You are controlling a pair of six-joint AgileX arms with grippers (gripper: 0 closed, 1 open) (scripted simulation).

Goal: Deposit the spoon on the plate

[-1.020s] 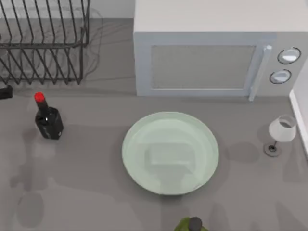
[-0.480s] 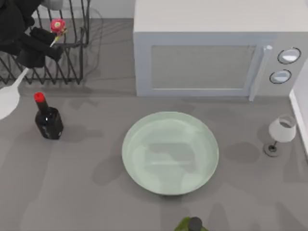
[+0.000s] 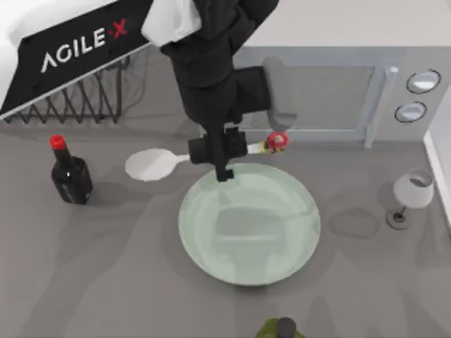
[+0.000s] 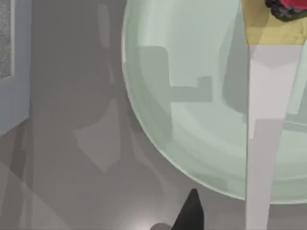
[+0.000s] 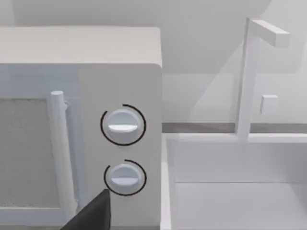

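Top view: left jaws clamping spoon (image 3: 151,164)

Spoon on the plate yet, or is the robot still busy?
Not yet. Picked up already: the left gripper holds the spoon by its handle, in the air. Right now it hangs over the far rim of the plate, bowl end sticking out past it. Left to do: lower and let go.

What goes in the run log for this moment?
left gripper: shut on white spoon with red-and-yellow knob | above far rim of round pale mint-green plate | spoon not yet deposited
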